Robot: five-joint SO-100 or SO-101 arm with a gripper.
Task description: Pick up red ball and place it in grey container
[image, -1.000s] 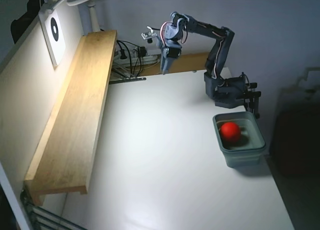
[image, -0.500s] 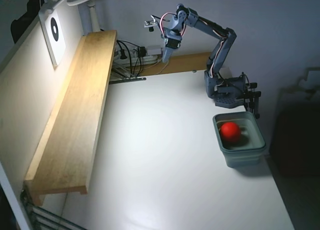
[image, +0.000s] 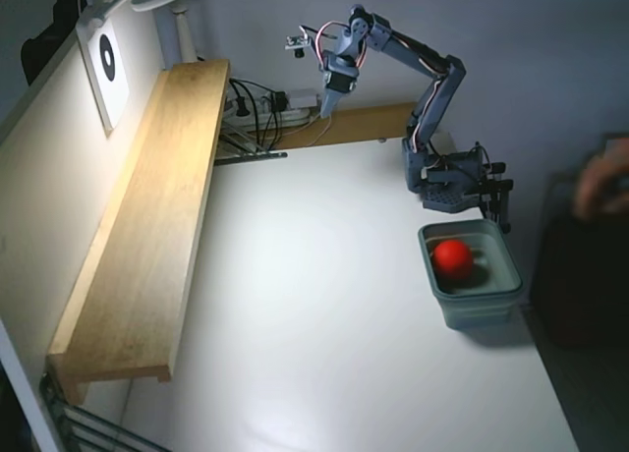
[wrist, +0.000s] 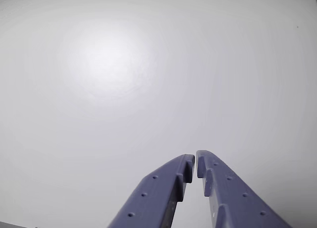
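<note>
Smooth red ball (image: 452,256) inside rounded grey container (image: 489,301)

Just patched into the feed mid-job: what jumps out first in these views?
The red ball sits inside the grey container at the table's right edge in the fixed view, just in front of the arm's base. The gripper is raised over the table's far edge, its jaws shut and empty in the wrist view.
</note>
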